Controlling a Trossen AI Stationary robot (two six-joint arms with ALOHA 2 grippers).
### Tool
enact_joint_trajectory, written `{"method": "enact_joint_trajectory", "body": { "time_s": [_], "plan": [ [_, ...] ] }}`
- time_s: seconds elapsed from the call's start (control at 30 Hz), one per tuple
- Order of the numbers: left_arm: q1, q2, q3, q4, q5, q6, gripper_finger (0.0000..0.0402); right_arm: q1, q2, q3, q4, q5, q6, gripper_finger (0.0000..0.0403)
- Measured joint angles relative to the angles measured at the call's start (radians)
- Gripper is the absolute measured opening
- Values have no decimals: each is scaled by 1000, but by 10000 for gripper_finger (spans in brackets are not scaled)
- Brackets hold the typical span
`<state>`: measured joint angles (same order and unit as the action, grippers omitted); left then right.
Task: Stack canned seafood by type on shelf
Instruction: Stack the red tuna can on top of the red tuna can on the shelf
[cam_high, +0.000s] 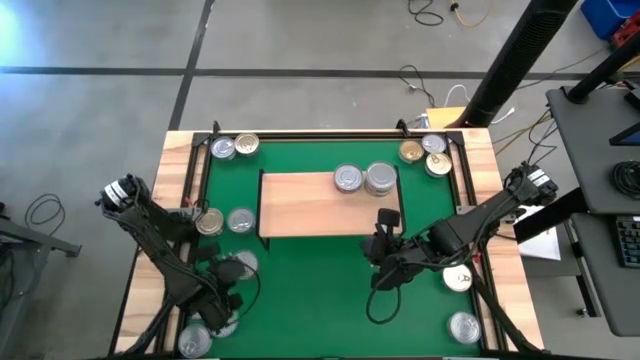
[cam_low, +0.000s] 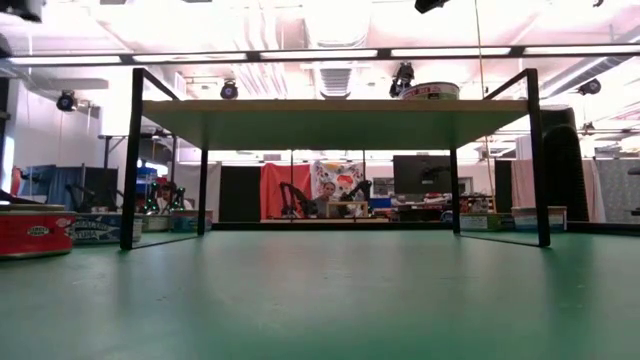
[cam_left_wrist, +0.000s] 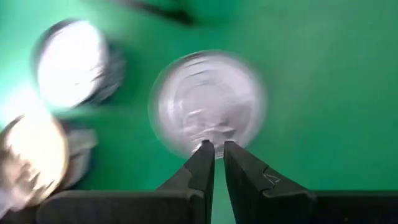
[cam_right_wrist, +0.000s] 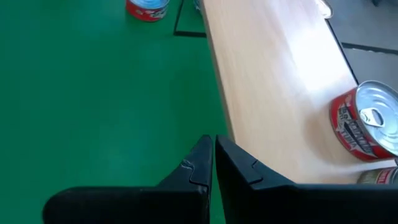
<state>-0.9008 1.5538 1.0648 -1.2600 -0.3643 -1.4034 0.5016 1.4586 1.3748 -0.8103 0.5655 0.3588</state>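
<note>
left claw (cam_left_wrist: 213, 148): fingers nearly together, empty, over silver tin (cam_left_wrist: 208, 102) near front-left corner | right claw (cam_right_wrist: 213, 144): narrow, empty, at shelf (cam_high: 300, 205) front edge | two tins (cam_high: 364, 179) on shelf

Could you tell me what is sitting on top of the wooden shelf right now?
Two silver-lidded tins sit side by side on the shelf; whether either is a stack can't be told.

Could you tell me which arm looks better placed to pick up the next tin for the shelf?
Probably the left. The left gripper hangs shut directly over a silver tin on the green mat, with more tins beside it. The right gripper, also shut and empty, sits at the shelf edge, away from loose tins.
</note>
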Motion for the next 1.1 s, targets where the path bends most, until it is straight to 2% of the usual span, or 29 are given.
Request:
{"method": "enact_joint_trajectory", "body": {
  "time_s": [0.13,0.27,0.4,0.53,0.67,0.9,1.1],
  "plan": [
    [6,-25,-45,-148,17,-165,21,27,0,-2,-1,0,21,12],
    [34,-90,-139,-46,19,-199,21,77,0,-3,-6,0,63,12],
    [86,-155,-252,103,18,-151,21,125,0,-3,-5,1,103,12],
    [166,-209,-338,143,15,-103,21,149,0,-3,-5,2,146,12],
    [220,-251,-393,184,15,-20,21,159,0,-3,-5,2,180,12],
    [231,-260,-451,415,33,131,21,160,0,-3,-6,-23,210,12],
    [217,-207,-441,826,60,445,21,160,0,-3,1,-25,222,12]
  ]
}}
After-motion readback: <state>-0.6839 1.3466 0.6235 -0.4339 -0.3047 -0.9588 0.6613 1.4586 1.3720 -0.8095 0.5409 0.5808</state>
